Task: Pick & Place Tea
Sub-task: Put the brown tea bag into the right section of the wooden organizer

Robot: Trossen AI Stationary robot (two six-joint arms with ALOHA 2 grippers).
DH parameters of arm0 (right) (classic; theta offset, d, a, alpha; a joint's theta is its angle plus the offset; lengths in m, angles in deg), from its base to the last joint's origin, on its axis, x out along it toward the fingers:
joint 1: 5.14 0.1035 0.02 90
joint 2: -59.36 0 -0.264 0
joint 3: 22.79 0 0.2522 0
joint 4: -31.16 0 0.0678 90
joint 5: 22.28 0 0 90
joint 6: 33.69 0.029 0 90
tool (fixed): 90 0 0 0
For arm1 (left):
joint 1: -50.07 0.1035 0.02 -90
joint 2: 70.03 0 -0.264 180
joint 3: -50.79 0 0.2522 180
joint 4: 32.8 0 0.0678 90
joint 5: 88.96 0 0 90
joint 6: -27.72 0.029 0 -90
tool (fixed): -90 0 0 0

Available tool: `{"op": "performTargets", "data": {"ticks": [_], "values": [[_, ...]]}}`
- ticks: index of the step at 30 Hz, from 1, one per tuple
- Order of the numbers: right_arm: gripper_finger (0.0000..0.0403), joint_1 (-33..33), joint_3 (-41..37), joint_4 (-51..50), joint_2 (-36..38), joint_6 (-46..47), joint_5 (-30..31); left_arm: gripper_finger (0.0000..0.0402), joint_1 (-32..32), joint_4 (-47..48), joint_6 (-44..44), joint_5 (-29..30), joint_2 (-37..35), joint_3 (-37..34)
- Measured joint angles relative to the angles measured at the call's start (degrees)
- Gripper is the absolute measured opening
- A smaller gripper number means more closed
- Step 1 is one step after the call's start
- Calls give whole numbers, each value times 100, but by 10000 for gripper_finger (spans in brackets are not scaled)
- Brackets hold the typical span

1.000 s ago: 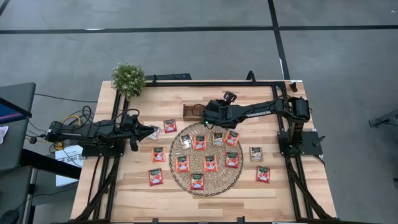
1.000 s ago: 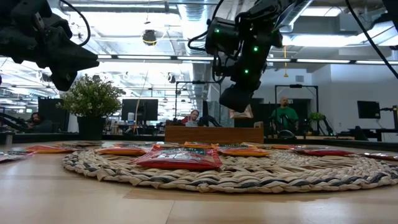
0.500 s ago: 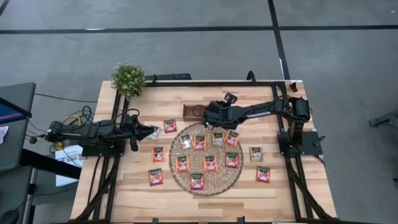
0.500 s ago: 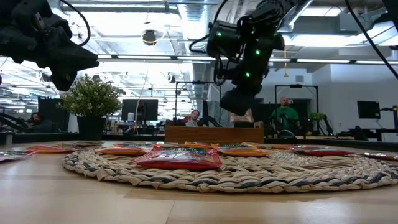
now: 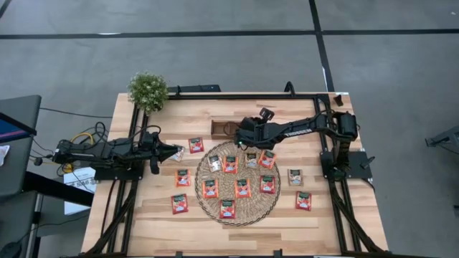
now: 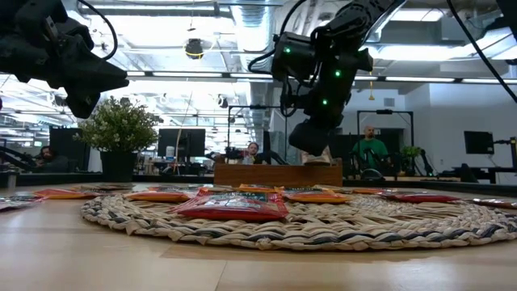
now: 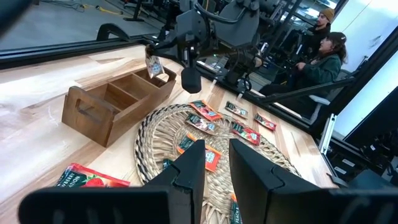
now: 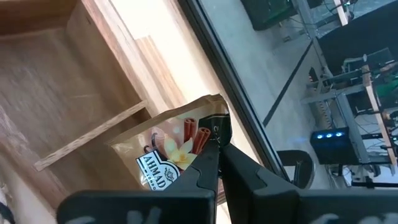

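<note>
My right gripper (image 6: 312,145) hangs over the right end of the brown wooden tray (image 5: 224,127), shut on a pale beige tea sachet (image 8: 174,152). The sachet's lower edge is about level with the tray's rim (image 6: 277,166). Several red-orange sachets and a few beige ones lie flat on the round straw mat (image 5: 237,180) and on the table around it. My left gripper (image 7: 217,168) waits above the table's left side, slightly open and holding nothing, next to a beige sachet (image 5: 179,151). My right gripper pinches the beige sachet between its two fingertips (image 8: 211,163) at one edge near a corner (image 8: 208,138). The fingers come in at a slant, tilted well off straight down. The sachet hangs below them (image 7: 153,65), lifted clear, over a tray compartment.
A small potted plant (image 5: 148,90) stands at the table's far left corner. The tray has compartments split by thin dividers (image 8: 87,137). Loose sachets lie left (image 5: 179,203) and right (image 5: 303,200) of the mat. People sit in the room beyond the table (image 7: 326,53).
My right gripper has come down with the beige sachet toward the tray, staying shut on it. The sachet hung well above the tray's rim a second ago and now reaches about down to it. My left arm has kept still.
</note>
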Motion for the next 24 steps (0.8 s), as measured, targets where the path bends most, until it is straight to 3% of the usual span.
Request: {"op": "performTargets", "data": {"ticks": [6, 24], "values": [[13, -149, 0, -1, 0, -11, -579, 65, 1, 0, 0, 0, 0, 0], [49, -297, 0, 9, 0, -409, -560, 65, 1, 0, 0, 0, 0, 0]]}}
